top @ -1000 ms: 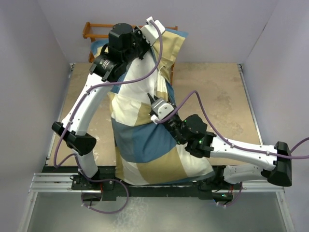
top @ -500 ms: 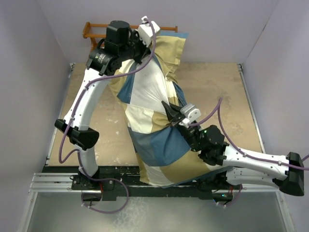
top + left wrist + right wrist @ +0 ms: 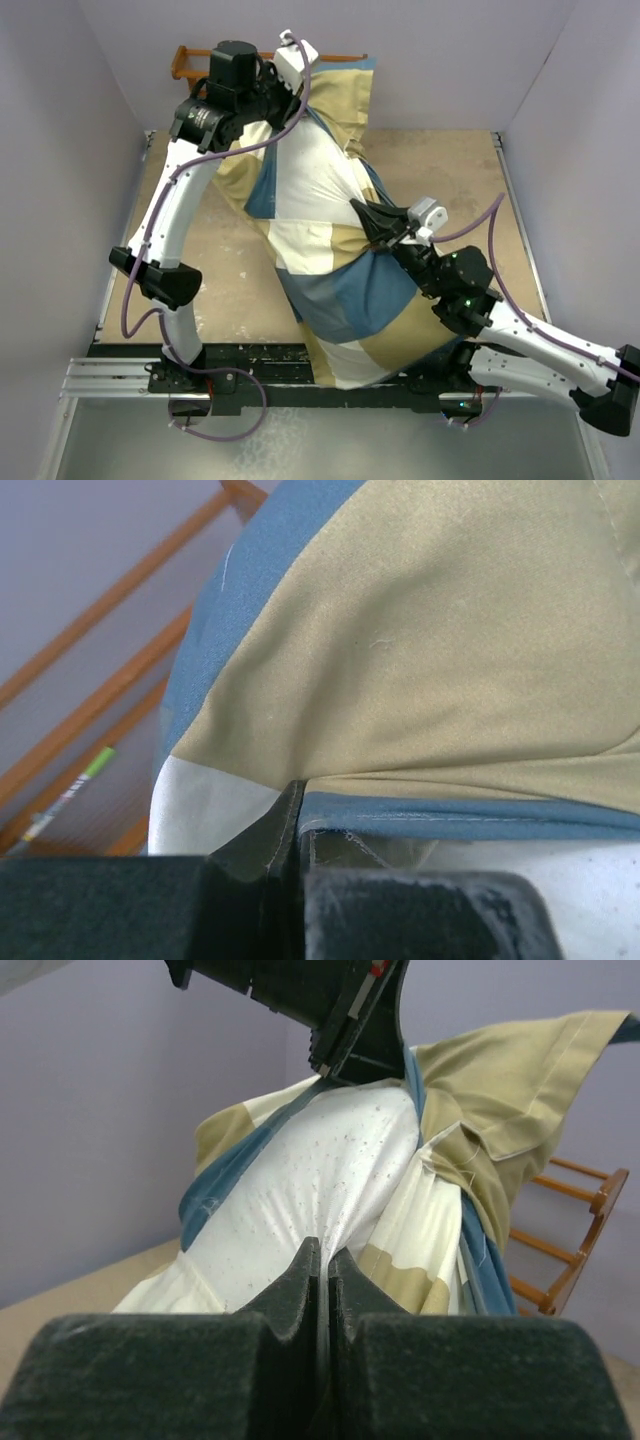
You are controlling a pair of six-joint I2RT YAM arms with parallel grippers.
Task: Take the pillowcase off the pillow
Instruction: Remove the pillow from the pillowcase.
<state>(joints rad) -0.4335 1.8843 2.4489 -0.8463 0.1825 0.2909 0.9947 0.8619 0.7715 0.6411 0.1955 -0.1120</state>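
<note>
Pillowcase [image 3: 340, 290] in left pincer [image 3: 297, 805], pillow [image 3: 330, 1170] in right pincer [image 3: 322, 1258].

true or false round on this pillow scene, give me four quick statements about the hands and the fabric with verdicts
1. The left hand is shut on the edge of the pillowcase. True.
2. The right hand is open and clear of everything. False: it is shut, pinching the white speckled pillow.
3. A wooden rack stands at the far side, behind the raised fabric. True.
4. The pillowcase lies flat on the table, fully off the pillow. False: it still wraps most of the pillow, and only part of the white cushion shows.
</note>
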